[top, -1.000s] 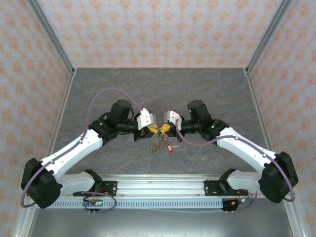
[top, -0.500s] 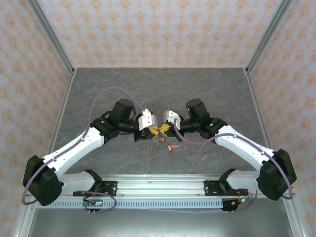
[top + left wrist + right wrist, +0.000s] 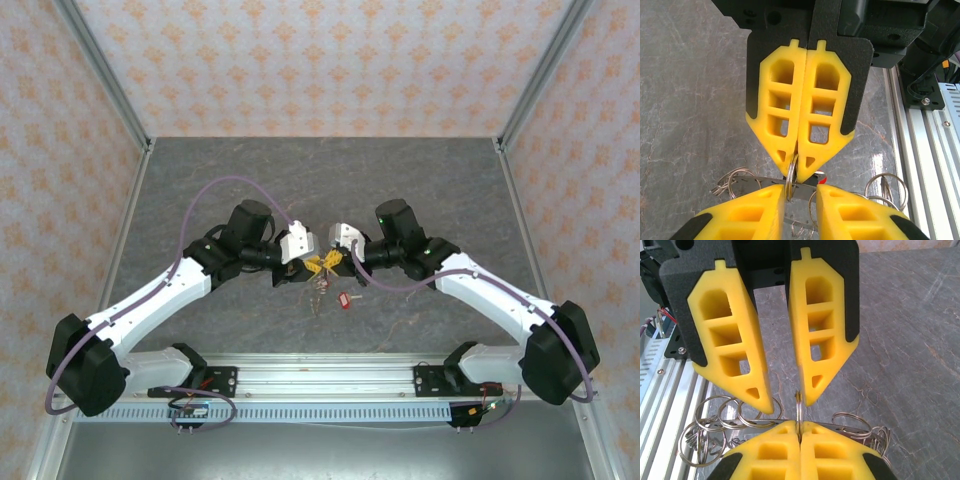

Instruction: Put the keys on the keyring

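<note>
1. Step in hand, as I read it: threading. The left gripper (image 3: 786, 399) and right gripper (image 3: 798, 166) meet tip to tip above the table (image 3: 690, 100).
2. Right gripper: fingers pressed together, clamped on a thin ring seen edge-on. It sticks out past the tips toward the left gripper. I take it for the keyring (image 3: 798, 407), but only its edge shows, so I'm not certain.
3. Left gripper: fingers apart, with a plain gap between them. The ring's edge stands in that gap, close to one fingertip. A flat metal strip (image 3: 760, 182) crosses right at the tips. I can't tell whether the fingers bear on anything.
4. Keys (image 3: 318, 290): a bunch hanging just below the two sets of fingertips. One red tag (image 3: 346, 299) lies below the right gripper.
5. Small rings (image 3: 715, 415) fan out on both sides of the right fingertips, overlapping. Which ring goes with which key is unclear.
6. Next move, my call:
   - Keep the right clamp fixed.
   - Close the left fingers on one key's ring only.
   - Slide that ring along the wire.
   - This needs fine alignment, since edge-on wire leaves little margin.
7. Risk: the left gripper catches two rings at once, or the bunch swings and twists the wire in the clamp.
8. Look: grey, thin, shiny wire. It is likely slippery in foam fingers and light enough to shift at a touch.
</note>
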Controlling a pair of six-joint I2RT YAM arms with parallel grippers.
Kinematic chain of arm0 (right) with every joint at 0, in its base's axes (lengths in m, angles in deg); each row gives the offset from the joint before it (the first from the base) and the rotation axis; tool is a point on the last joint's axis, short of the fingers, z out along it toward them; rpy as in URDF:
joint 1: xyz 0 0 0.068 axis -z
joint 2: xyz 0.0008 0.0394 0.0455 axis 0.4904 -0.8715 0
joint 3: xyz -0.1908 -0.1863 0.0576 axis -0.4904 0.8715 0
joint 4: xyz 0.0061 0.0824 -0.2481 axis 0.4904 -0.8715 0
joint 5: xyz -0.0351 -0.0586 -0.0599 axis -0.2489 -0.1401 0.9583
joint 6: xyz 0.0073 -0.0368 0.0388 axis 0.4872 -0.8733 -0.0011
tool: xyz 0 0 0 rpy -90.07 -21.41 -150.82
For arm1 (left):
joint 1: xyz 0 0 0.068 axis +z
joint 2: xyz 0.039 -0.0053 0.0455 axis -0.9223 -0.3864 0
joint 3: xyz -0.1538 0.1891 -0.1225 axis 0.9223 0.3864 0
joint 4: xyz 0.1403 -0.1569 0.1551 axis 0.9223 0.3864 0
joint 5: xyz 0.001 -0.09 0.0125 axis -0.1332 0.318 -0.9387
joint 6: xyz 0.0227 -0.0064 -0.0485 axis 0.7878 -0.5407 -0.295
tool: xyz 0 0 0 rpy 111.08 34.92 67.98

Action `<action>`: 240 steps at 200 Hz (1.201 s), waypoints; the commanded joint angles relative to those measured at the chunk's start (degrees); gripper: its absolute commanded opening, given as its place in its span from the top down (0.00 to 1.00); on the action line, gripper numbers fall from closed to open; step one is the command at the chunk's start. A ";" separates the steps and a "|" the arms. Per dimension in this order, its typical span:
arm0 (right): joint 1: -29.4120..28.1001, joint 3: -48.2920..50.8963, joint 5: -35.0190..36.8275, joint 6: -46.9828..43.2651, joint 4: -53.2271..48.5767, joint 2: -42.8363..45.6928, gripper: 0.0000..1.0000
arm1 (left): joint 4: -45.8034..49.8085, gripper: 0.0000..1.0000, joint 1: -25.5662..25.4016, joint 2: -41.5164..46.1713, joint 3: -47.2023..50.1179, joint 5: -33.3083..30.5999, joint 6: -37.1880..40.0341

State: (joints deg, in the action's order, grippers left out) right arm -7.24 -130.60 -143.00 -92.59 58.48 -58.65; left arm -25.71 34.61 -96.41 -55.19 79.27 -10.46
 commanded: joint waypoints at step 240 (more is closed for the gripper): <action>-0.11 6.61 2.10 6.91 13.70 4.57 0.89 | -18.05 1.00 1.63 3.26 4.51 9.23 -11.26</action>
State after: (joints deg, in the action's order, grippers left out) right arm -8.04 -125.47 -140.79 -88.02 67.38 -56.25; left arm -33.29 36.16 -96.56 -52.33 83.91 -16.91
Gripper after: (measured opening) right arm 0.116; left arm 0.043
